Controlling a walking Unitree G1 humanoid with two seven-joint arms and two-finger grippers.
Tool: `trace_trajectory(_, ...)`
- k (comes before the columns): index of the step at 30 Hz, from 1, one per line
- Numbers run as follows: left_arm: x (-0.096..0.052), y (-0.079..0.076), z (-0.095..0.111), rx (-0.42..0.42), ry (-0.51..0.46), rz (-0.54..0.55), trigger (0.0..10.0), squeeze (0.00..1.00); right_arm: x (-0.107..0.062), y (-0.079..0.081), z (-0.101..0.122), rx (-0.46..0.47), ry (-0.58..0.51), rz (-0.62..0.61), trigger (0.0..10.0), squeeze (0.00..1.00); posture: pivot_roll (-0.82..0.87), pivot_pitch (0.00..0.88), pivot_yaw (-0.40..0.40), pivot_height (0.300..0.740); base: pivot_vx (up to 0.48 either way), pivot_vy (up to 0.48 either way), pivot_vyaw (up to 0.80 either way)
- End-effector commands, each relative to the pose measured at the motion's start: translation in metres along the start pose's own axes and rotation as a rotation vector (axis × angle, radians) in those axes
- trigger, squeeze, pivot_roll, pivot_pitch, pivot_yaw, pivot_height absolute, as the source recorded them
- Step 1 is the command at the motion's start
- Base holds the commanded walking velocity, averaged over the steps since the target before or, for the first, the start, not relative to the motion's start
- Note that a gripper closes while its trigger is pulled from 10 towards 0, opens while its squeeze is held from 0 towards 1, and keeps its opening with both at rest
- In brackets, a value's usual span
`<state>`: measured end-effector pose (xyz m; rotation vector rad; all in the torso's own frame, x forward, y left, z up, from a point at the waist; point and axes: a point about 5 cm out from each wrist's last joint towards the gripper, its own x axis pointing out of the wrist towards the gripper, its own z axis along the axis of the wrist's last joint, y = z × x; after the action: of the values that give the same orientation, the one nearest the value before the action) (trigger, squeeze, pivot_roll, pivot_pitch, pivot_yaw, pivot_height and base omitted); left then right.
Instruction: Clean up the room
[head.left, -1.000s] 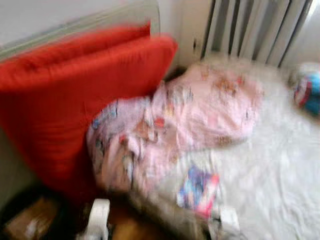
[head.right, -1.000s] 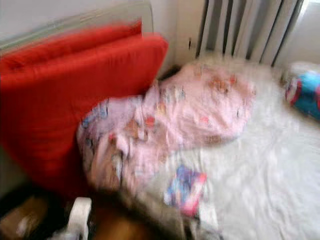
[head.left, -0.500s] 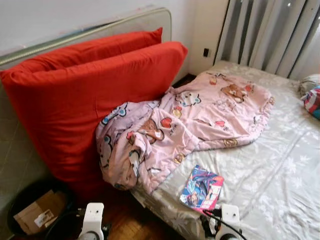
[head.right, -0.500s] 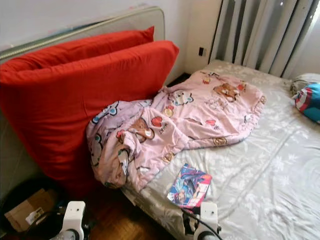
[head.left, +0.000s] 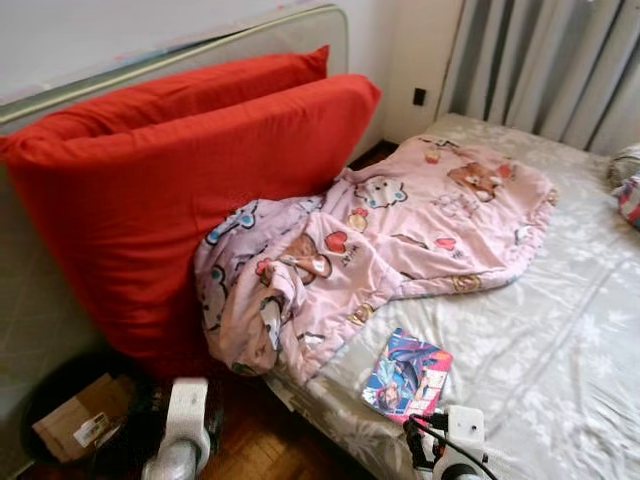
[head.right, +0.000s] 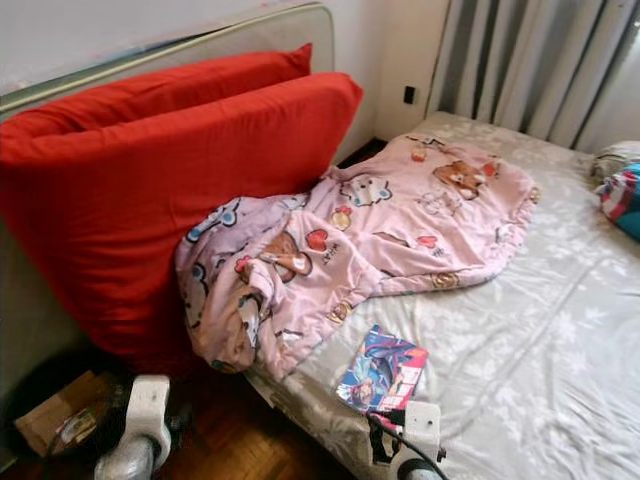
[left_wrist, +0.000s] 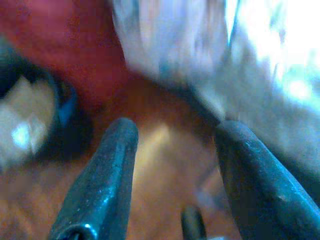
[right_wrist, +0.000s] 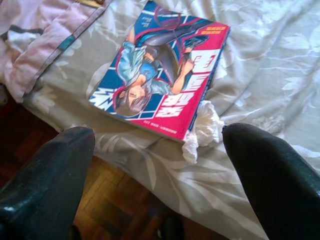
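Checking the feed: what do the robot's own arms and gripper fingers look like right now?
Both wrists end in white housings: the left arm has a ribbed silver forearm, the right arm carries black cables. The left gripper and right gripper each have two thick, rounded, dark fingers.

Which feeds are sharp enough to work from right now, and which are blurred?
Both eye views are sharp: the comic book and pink blanket read clearly. The right wrist view is crisp on the book, with the right gripper open. The left wrist view is smeared by motion blur, showing the left gripper open.
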<state>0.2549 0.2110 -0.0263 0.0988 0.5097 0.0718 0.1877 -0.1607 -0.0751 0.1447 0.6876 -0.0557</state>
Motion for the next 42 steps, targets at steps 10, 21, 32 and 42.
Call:
trace_trajectory(10,0.009,-0.026,0.078,-0.020,-0.408,-0.049,10.0,0.00,-0.007,-0.003,-0.008,-0.053,-0.026,0.047,10.0,0.00,-0.08,0.000,-0.034,0.740,0.000,0.000,0.00)
trace_trajectory(21,-0.012,-0.021,0.060,-0.101,-0.472,0.009,10.0,0.00,0.001,-0.026,0.162,-0.185,-0.697,0.080,10.0,0.00,-0.05,0.000,-0.108,0.740,0.000,0.000,0.00)
trace_trajectory(32,-0.039,0.001,0.051,-0.095,-0.511,0.051,10.0,0.00,-0.025,-0.024,0.149,-0.091,-0.765,0.080,10.0,0.00,-0.05,0.000,-0.088,0.740,0.000,0.000,0.00)
trace_trajectory(42,-0.046,0.008,0.059,-0.073,-0.503,-0.017,10.0,0.00,-0.018,-0.014,0.135,0.014,-0.672,0.091,10.0,0.00,-0.06,0.000,-0.055,0.740,0.000,0.000,0.00)
